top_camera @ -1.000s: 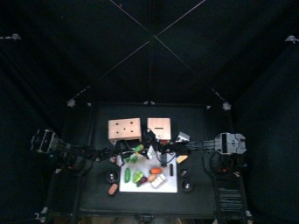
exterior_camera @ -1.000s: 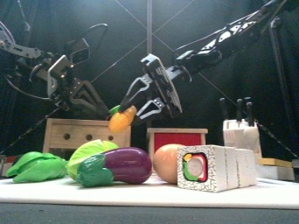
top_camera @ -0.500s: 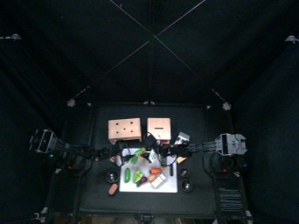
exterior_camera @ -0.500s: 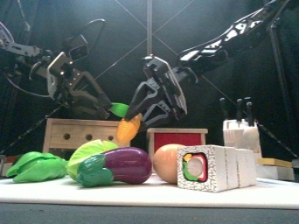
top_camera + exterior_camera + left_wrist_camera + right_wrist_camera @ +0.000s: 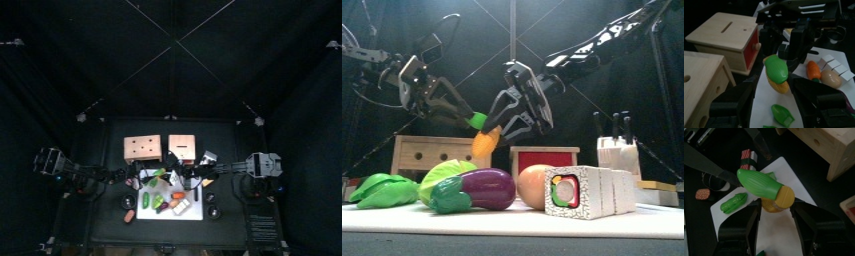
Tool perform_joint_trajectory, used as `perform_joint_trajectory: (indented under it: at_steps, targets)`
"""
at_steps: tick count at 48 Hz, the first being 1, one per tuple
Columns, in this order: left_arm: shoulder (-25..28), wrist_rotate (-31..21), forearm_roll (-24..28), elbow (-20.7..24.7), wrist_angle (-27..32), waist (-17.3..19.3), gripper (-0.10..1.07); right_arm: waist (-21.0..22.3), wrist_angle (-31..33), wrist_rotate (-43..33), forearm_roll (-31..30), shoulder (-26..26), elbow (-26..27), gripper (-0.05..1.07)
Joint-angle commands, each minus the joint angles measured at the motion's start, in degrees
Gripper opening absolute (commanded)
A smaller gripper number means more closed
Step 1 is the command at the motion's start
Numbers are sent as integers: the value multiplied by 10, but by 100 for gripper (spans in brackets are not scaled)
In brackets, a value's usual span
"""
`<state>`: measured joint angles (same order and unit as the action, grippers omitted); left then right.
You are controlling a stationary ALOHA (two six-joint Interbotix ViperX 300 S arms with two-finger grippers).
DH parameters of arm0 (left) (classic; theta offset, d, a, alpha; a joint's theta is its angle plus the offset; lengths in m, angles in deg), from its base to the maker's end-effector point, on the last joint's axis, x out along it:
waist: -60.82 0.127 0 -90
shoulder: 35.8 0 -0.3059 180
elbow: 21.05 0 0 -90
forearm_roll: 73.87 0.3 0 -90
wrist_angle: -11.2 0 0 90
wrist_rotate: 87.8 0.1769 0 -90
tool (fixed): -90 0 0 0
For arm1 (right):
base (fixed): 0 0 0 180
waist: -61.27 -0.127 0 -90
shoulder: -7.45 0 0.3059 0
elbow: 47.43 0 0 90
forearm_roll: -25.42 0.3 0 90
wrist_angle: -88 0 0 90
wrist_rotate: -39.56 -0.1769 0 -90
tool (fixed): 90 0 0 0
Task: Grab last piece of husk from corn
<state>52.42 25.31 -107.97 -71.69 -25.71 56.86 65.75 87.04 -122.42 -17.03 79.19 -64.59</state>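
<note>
Black curtains are hung around a small black table (image 5: 513, 231), on which a flat white board (image 5: 774, 233) is laid near the front edge.

At the board's left end in the front view, a cluster of smooth, leaf-shaped green pieces (image 5: 386, 190) is seen, then a pale green rounded piece (image 5: 444, 176) with a glossy purple eggplant (image 5: 486, 187) touching it. A round peach-coloured piece (image 5: 537, 183) and a blocky white sushi roll (image 5: 589, 191) with a coloured centre follow toward the right. Behind them, a plain wooden box (image 5: 425, 154) with round holes is set at the back left, and a second wooden box with a red face (image 5: 544, 157) stands nearer the middle. A white block (image 5: 617, 154) holding black handles is placed at the right.

Above the board, the left gripper (image 5: 429, 90) is held with its black jaws spread wide and the cob's green end between them. The corn (image 5: 784, 197), a small oblong yellow cob, is held in the air over the back edge of the board by the right gripper (image 5: 520, 112), whose jaws are clamped on it. The husk (image 5: 759, 183), a smooth, bright green, tapered plastic leaf, is seen covering one end of the cob, with much of the yellow-orange cob left bare. A ribbed green piece (image 5: 733, 202) lies on the board below it.
</note>
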Motion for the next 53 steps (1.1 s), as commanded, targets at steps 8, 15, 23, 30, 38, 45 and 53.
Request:
perform_joint_trajectory:
  at_steps: [8,15,23,30,38,45,53]
  targets:
    - [9,0,32,16,-14,3,70,-2,-2,-2,0,21,14,50]
    - [11,0,32,15,-14,4,57,-3,-2,-3,0,20,14,50]
    - [11,0,32,14,-14,9,43,-4,-2,-3,0,20,14,50]
    - [11,0,32,11,-14,10,37,-4,-2,-3,0,20,12,50]
    - [9,-2,29,1,-14,11,37,-7,-2,-4,0,23,6,50]
    - [4,-2,22,-7,-14,11,37,-10,-2,-4,6,27,1,50]
    - [3,0,21,-9,-14,10,37,-11,-2,-3,9,32,-5,50]
